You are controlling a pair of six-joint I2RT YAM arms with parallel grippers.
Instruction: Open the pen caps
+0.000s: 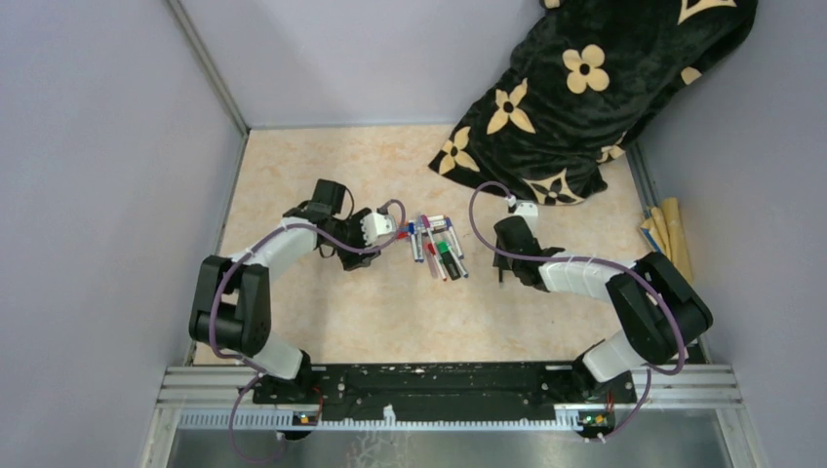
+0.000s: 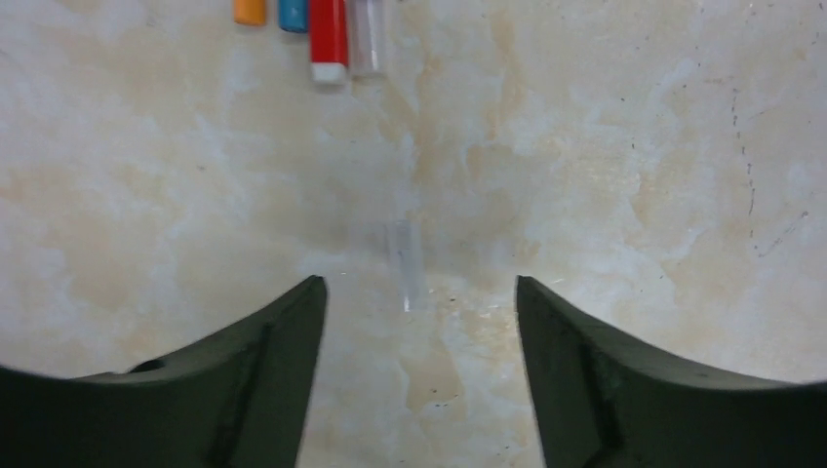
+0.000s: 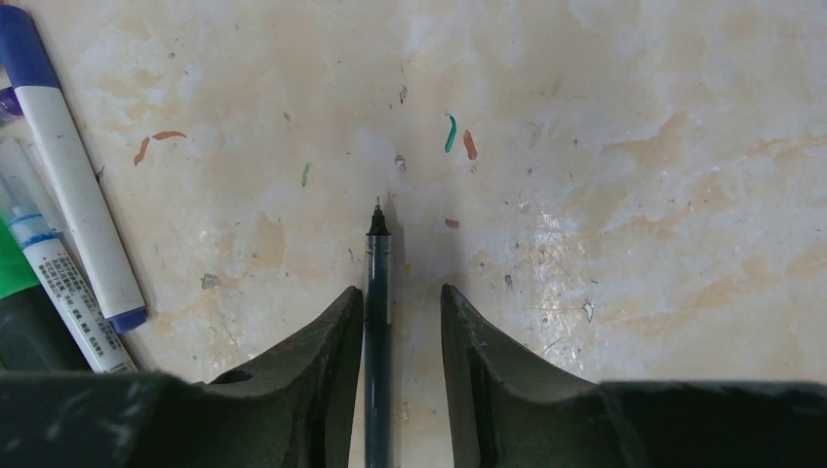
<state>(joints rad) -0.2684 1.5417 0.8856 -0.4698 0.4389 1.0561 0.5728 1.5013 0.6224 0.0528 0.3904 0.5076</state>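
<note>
A cluster of pens (image 1: 439, 246) with coloured ends lies mid-table between the two arms. My left gripper (image 1: 385, 226) sits just left of it. In the left wrist view that gripper (image 2: 419, 283) is open wide over bare tabletop, with a faint, blurred clear tube (image 2: 407, 263) lying ahead of its jaws. Orange (image 2: 250, 10), blue (image 2: 293, 12) and red (image 2: 328, 34) pen ends show at the top edge. My right gripper (image 3: 402, 290) is open. A thin dark stick (image 3: 377, 322) with a pointed tip lies between its jaws, against the left finger and clear of the right one.
White-barrelled pens (image 3: 73, 185) and a green and black one (image 3: 19, 312) lie left of the right gripper (image 1: 503, 271). A black flowered blanket (image 1: 595, 88) covers the back right corner. A folded tan cloth lies along the right wall. Small ink marks (image 3: 451, 132) dot the table.
</note>
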